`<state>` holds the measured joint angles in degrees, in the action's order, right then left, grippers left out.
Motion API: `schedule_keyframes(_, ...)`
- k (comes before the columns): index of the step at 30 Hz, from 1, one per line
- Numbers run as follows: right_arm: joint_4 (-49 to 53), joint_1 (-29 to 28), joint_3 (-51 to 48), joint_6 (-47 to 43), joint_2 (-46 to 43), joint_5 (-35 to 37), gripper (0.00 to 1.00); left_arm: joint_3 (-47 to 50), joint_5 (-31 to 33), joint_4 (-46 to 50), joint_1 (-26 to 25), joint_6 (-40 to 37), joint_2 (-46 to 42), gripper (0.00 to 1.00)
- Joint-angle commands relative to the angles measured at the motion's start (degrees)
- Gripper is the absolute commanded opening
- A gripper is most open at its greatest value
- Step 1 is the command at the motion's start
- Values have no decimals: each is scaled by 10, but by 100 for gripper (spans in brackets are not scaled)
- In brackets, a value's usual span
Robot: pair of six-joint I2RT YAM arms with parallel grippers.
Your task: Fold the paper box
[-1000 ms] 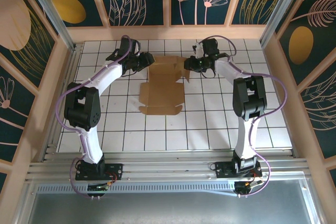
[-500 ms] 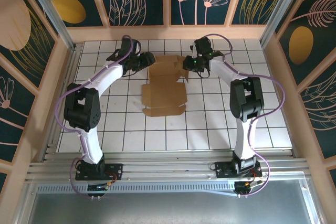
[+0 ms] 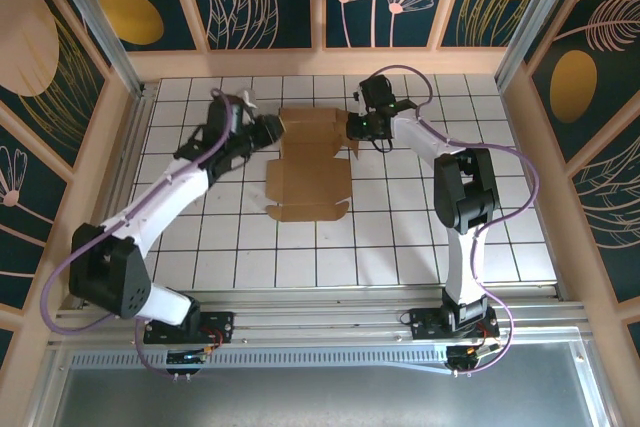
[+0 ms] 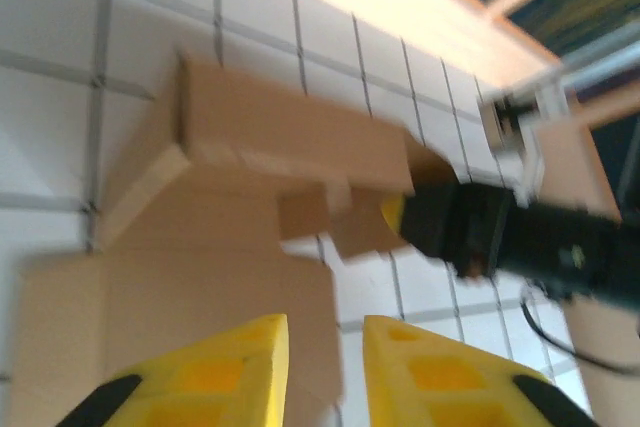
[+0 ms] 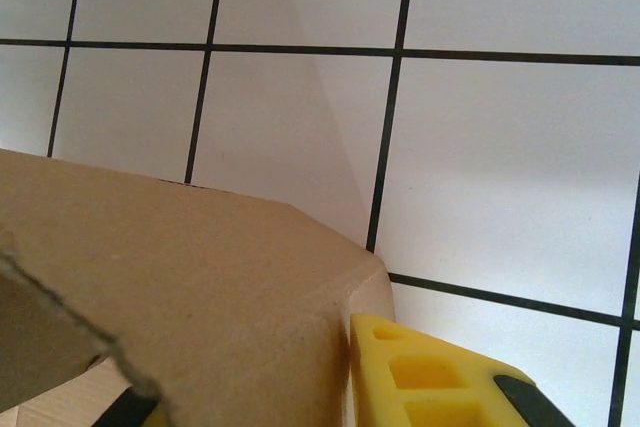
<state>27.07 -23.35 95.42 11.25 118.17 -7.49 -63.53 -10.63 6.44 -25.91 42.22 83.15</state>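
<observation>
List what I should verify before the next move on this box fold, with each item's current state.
1. Right gripper holds the box: ok; cardboard sits between its fingers in the right wrist view.
2. Left gripper holds the box: not ok; it is raised clear of the box with its fingers close together.
3. Far flap lifted: ok; it stands up off the table.
4. Near half lying flat: ok.
5. Box fully folded: not ok; most of it is a flat sheet.
</observation>
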Motion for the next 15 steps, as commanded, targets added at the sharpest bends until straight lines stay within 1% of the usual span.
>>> schedule_keyframes(1,22,-8,21,-16,-22,14,19,60,-27,-76,-66,65,45,9)
schedule_keyframes(3,24,-9,21,-15,-23,17,19,66,-45,-107,-96,97,84,0)
schedule_keyframes(6,29,-8,21,-17,-23,19,19,54,-53,-156,-132,128,140,0)
schedule_keyframes(9,34,-8,21,-17,-23,13,18,32,-55,-197,-145,156,205,0)
schedule_keyframes(11,35,-9,18,-12,-25,4,18,18,-40,-207,-145,171,235,0)
schedule_keyframes(15,43,-8,22,16,-24,-27,18,-10,13,-191,-145,161,278,0)
